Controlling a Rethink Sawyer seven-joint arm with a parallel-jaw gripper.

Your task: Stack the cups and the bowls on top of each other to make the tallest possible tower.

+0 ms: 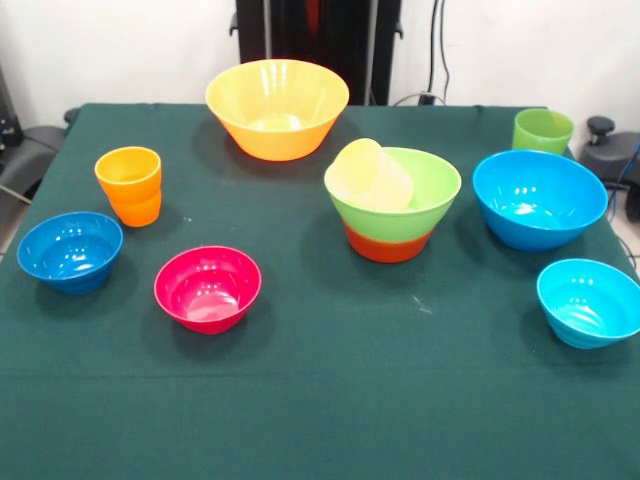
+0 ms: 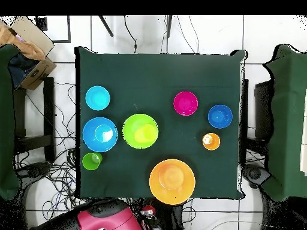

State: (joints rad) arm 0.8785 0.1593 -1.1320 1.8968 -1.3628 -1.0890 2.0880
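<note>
Out beyond our drawn-back arm (image 2: 108, 217), whose gripper we can see from overhead, the tower (image 1: 392, 203) sits mid-table, its pale yellow cup (image 1: 372, 175) tipped sideways in the light green bowl (image 1: 425, 205).

I see a dark green tablecloth (image 1: 320, 400); a light green bowl (image 1: 425, 195) sits on an orange-red bowl (image 1: 388, 243); inside, a pale yellow cup (image 1: 370, 175); nearby, a magenta bowl (image 1: 208, 288).

Green-clothed table (image 1: 320, 400), white wall (image 1: 120, 50), tiled floor (image 2: 204, 33) with cables (image 2: 54, 173).
</note>
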